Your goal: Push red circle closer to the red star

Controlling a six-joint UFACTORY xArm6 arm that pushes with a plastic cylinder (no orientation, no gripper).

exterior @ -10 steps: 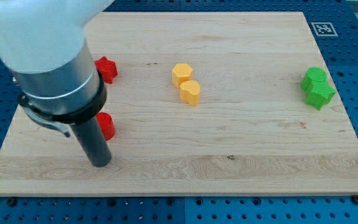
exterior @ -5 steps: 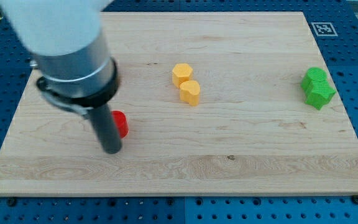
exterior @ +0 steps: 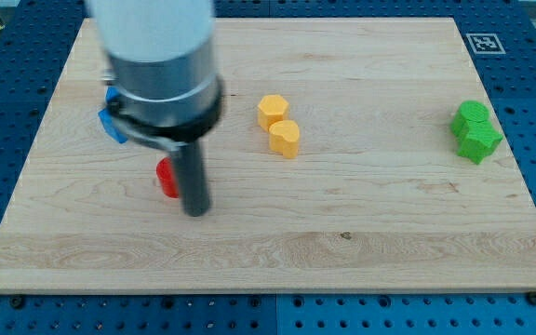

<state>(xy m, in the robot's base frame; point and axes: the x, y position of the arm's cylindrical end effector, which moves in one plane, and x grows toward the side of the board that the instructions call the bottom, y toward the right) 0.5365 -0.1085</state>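
Observation:
The red circle (exterior: 166,177) lies on the wooden board (exterior: 361,233), left of centre. My tip (exterior: 196,211) rests on the board just to the circle's right and slightly below it, and the rod covers the circle's right edge. The red star does not show; the arm's wide body covers the spot above the circle where it lay.
A blue block (exterior: 113,123) peeks out at the arm's left edge. A yellow hexagon (exterior: 272,110) and a rounded yellow block (exterior: 285,138) touch near the board's middle. Two green blocks (exterior: 475,131) sit together at the view's right edge.
The arm has swept to the view's right. My tip went from the red circle's left side to its right side. The red star became hidden and a blue block came into sight.

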